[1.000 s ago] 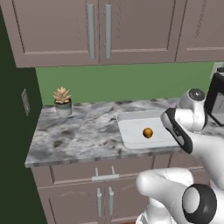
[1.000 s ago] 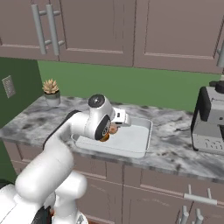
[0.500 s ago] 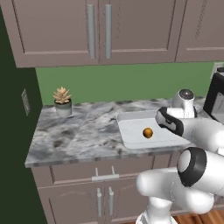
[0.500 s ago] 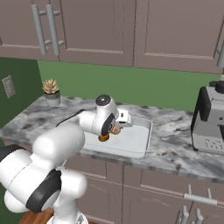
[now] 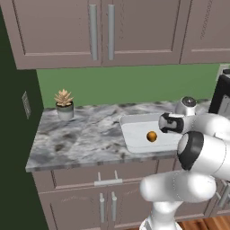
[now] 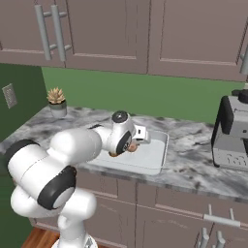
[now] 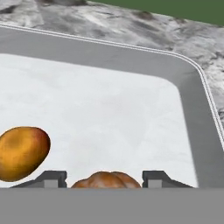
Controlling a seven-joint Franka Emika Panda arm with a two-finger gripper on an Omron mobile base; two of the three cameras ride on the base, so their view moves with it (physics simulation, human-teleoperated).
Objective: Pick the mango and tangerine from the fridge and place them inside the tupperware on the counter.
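Observation:
The tupperware [image 5: 131,121] lies on the counter [image 5: 81,139], and the smooth orange-red mango [image 5: 152,136] rests on its floor. My gripper [image 7: 105,180] hangs low over that floor, shut on the lobed orange-brown tangerine [image 7: 105,179], which shows between the two fingertips [image 7: 51,178]. In the hand view the mango [image 7: 22,153] sits just left of the held fruit and apart from it, while the tupperware's rounded rim [image 7: 188,109] curves around to the right. From the right base the gripper [image 6: 131,146] is over the tupperware [image 6: 162,156]. The fridge is out of view.
A small potted succulent [image 5: 64,104] stands at the counter's back left. A coffee machine [image 6: 232,133] sits to the right of the tupperware. Upper cabinets [image 5: 99,31] hang above, and drawers with silver handles [image 5: 107,181] run below the counter edge.
The hand has crept a little to the left over the tupperware while the arm's elbow rolled. The mango has stayed put, and the jaws stayed shut.

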